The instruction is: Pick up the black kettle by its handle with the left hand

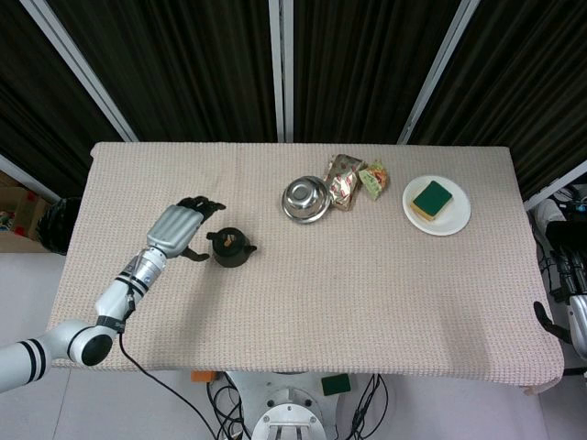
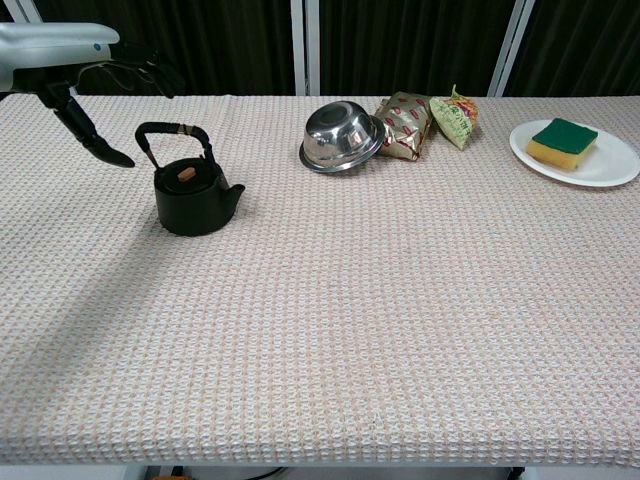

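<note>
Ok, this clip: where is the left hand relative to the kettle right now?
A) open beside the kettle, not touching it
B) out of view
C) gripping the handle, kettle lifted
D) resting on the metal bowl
A: the left hand hangs open just left of the kettle, whose handle stands free while it sits on the table.

The left hand (image 1: 181, 229) hangs just beside the kettle (image 1: 230, 248), fingers spread, with a bare gap between them and nothing lying in it. The handle (image 2: 176, 141) stands upright above the lid, open on both sides. Beyond the kettle's far side the cloth runs free up to the steel bowl (image 1: 306, 199), which sits tilted, well apart. Two snack packets (image 1: 356, 180) crowd just past the bowl. The plate (image 1: 456, 217) with its sponge (image 1: 431, 198) lies farther off. The whole near half of the table (image 1: 367, 312) is open cloth.
</note>
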Robot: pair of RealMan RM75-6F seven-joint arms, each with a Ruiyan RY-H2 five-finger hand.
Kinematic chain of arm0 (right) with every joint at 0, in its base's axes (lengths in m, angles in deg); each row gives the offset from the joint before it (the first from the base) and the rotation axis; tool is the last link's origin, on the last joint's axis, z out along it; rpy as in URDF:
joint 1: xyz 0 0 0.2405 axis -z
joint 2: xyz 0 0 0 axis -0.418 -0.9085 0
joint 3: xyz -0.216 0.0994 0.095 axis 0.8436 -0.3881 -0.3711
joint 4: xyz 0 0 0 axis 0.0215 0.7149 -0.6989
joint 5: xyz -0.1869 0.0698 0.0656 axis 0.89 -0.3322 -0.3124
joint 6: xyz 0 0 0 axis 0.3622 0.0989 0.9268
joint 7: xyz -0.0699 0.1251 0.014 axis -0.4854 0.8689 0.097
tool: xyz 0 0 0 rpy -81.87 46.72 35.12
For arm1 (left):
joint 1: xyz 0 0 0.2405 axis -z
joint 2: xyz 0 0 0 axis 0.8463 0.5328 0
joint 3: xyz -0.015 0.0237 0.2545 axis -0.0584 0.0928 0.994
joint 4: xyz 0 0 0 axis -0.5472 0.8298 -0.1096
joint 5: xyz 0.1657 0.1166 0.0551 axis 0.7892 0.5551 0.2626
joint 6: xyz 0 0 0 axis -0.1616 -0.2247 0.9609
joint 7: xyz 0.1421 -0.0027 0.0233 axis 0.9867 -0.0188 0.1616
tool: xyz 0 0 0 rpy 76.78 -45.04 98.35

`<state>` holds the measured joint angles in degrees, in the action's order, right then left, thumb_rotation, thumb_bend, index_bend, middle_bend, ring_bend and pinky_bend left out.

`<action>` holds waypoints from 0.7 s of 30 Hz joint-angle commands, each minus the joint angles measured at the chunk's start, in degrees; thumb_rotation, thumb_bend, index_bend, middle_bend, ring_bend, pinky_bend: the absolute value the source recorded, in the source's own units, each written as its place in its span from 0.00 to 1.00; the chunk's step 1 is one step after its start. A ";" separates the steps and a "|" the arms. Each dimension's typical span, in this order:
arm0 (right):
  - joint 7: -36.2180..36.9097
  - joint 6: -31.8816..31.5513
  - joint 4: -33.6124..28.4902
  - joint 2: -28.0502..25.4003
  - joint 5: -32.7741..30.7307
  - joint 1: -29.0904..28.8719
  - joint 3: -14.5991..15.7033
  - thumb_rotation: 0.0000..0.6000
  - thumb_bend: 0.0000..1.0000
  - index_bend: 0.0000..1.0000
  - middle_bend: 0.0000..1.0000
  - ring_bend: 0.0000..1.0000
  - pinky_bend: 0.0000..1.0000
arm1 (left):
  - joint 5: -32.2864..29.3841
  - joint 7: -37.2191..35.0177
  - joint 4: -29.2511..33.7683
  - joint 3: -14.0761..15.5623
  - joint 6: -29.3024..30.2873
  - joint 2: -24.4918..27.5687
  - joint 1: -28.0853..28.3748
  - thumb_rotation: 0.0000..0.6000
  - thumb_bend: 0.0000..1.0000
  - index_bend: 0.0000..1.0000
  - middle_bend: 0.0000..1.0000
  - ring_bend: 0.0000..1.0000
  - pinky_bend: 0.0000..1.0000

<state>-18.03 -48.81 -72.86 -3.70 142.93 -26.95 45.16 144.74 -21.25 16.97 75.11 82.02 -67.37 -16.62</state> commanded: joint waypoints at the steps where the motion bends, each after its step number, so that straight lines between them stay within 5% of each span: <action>1: 0.40 0.05 -0.01 -0.10 -0.03 0.04 -0.05 1.00 0.32 0.00 0.00 0.00 0.00 | -0.79 -0.13 0.43 0.43 -0.86 0.10 0.73 1.00 0.09 0.18 0.22 0.16 0.20; 9: 2.32 0.54 -0.12 -0.69 0.31 0.04 0.16 1.00 0.32 0.00 0.00 0.00 0.00 | -1.68 -0.92 1.27 1.23 -1.20 0.24 1.88 1.00 0.09 0.20 0.23 0.17 0.21; 15: 2.50 0.05 -0.21 -0.43 -0.40 0.35 -0.40 1.00 0.32 0.00 0.00 0.00 0.00 | -2.48 -1.75 2.12 1.24 -1.76 0.48 3.07 0.61 0.06 0.24 0.26 0.20 0.31; 21: 2.58 -0.11 -0.33 -0.48 -0.27 0.48 -0.43 1.00 0.32 0.00 0.00 0.00 0.00 | -5.42 1.07 2.08 1.94 -2.71 0.13 5.12 0.59 0.06 0.31 0.34 0.28 0.36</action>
<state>-15.45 -48.92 -73.19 -4.17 142.66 -26.47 44.73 139.92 -20.79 18.96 76.82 79.48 -67.12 -11.98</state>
